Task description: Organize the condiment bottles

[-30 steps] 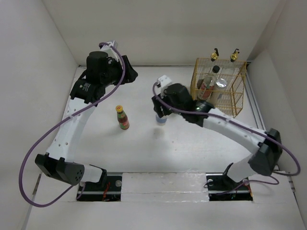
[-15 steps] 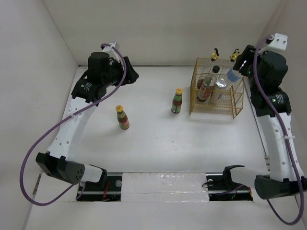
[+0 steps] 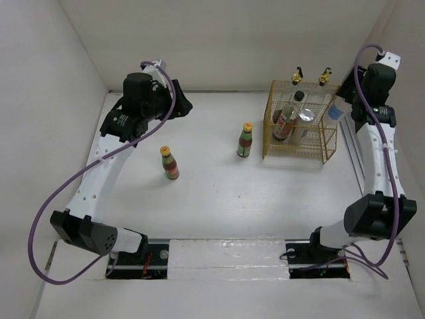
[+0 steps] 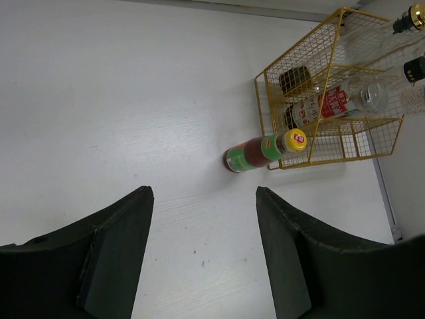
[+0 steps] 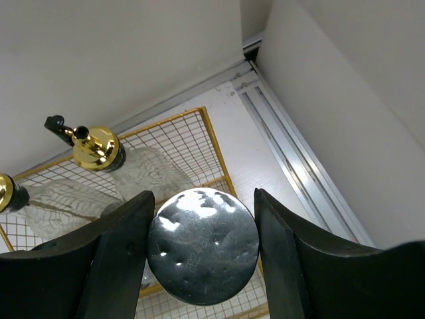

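The right gripper [image 3: 351, 90] is raised at the far right of the white table [image 3: 212, 199]. It is closed on a short silver-capped bottle [image 5: 202, 256], whose round cap is pressed between the two dark fingers [image 5: 126, 266]. In the right wrist view this bottle is seen over the right-hand part of the yellow wire basket [image 3: 327, 143]; whether it touches the wire cannot be told.

The left gripper [image 4: 202, 206] is held high over the far left of the table. Its jaws are spread wide and nothing is held between them.

Two clear bottles with gold spouts [image 3: 297, 74] are recorded at the basket's far side. Inside the basket, a black-capped bottle with a red label [image 3: 285, 123] and a second silver-capped bottle [image 3: 307, 116] are noted side by side.

One yellow-capped sauce bottle [image 3: 246, 139] stands upright on the table just left of the basket. The other yellow-capped sauce bottle [image 3: 169, 163] stands well apart from it, further left.
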`<action>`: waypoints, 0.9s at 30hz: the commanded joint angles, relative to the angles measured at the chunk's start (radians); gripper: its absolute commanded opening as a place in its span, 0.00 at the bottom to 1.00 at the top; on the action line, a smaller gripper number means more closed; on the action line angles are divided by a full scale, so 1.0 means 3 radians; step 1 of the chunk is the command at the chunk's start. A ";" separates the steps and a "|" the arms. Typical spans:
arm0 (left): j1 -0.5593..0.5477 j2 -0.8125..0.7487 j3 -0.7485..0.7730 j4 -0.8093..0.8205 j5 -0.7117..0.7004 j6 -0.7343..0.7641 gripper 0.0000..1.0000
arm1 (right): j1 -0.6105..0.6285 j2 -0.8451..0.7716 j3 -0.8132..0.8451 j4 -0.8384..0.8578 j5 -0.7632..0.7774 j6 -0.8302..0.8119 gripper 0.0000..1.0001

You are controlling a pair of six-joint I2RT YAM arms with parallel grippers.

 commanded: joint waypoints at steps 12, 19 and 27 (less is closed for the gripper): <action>-0.0008 -0.0011 -0.0161 0.0096 -0.0117 -0.0006 0.58 | -0.0023 0.0175 -0.0270 0.0880 -0.0212 0.0061 0.37; -0.0008 -0.0124 -0.0129 0.0137 -0.0194 0.0030 0.58 | 0.0120 0.0134 -0.0695 0.0880 -0.0146 -0.0031 0.36; -0.0008 -0.0216 -0.0283 0.0204 -0.0322 0.0091 0.60 | 0.0279 0.0491 -0.0731 0.0799 -0.0069 -0.0031 0.47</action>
